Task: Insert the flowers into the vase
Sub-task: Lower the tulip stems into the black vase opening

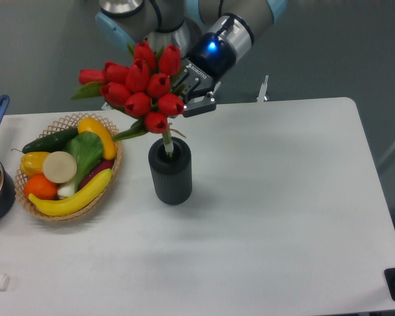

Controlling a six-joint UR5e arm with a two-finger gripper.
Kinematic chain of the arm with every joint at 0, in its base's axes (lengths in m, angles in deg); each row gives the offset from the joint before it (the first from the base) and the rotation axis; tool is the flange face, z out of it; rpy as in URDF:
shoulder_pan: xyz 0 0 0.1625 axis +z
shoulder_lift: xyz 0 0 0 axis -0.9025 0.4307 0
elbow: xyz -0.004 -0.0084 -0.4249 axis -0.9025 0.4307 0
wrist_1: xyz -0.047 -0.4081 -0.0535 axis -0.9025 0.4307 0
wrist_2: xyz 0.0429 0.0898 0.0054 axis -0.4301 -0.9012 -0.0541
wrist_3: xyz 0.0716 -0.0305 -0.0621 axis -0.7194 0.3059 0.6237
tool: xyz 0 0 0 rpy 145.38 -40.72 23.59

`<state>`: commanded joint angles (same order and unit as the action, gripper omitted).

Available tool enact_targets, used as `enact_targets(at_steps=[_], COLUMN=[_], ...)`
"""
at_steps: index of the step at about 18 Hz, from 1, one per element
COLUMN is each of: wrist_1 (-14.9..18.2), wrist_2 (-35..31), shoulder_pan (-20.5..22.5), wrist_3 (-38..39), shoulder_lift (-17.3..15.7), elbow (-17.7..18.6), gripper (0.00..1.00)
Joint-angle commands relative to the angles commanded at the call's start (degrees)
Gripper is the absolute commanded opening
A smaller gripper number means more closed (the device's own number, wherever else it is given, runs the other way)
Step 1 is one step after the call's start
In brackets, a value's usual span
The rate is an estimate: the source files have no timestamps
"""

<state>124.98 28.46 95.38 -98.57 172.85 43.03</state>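
On the table [296, 197], the vase [170, 172] stands just below the flowers' [139, 85] stem tips.

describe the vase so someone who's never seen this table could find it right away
Start at the white table and find the woven basket of fruit on its left side. Just right of the basket stands the vase, a dark grey ribbed cylinder. It is the only upright dark container there, with the pale stems of the red flowers hovering over its round mouth.
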Motion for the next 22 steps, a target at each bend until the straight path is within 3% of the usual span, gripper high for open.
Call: enact_targets(at_steps=[14,22], wrist_1=[0.0,0.0], wrist_2=[-0.26,-0.35], shoulder_pan=[1.58,1.32], wrist_3=[-6.15,-8.17], shoulder_lift=[0.88,4.83], elbow=[4.13,4.57], gripper=[0.19,0.19])
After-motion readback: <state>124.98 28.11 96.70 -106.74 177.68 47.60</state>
